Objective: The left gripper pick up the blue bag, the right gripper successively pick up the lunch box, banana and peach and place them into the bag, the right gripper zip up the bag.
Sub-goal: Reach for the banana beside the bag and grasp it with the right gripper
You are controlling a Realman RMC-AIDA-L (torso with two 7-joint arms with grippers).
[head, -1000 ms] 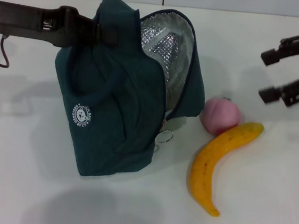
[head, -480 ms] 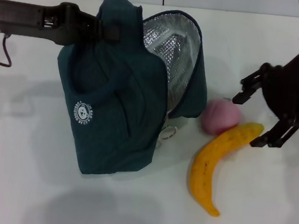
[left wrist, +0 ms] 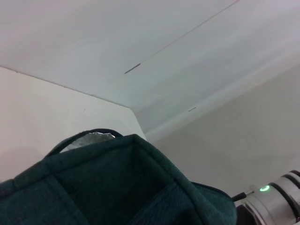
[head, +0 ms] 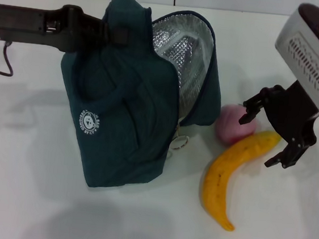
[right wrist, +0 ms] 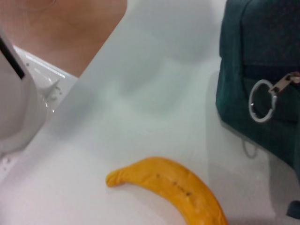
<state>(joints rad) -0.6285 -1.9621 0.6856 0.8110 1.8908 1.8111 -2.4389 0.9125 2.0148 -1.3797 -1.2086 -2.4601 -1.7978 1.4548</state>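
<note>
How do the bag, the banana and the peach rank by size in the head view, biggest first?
1. Blue bag, by far the largest.
2. Banana.
3. Peach, smallest, though the right pincer hides part of it.

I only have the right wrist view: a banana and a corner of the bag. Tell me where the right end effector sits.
Observer: In the head view, the right end effector is open, with its fingers on either side of the banana's far tip.
Operator: Locate the peach for me.
Observer: The peach lies against that same banana tip, between the blue bag and the right end effector.
Operator: Report the bag's mouth.
Observer: It is unzipped, with the silver lining showing, and faces the fruit. The left end effector grips the bag's top. No lunch box shows in any view.
</note>
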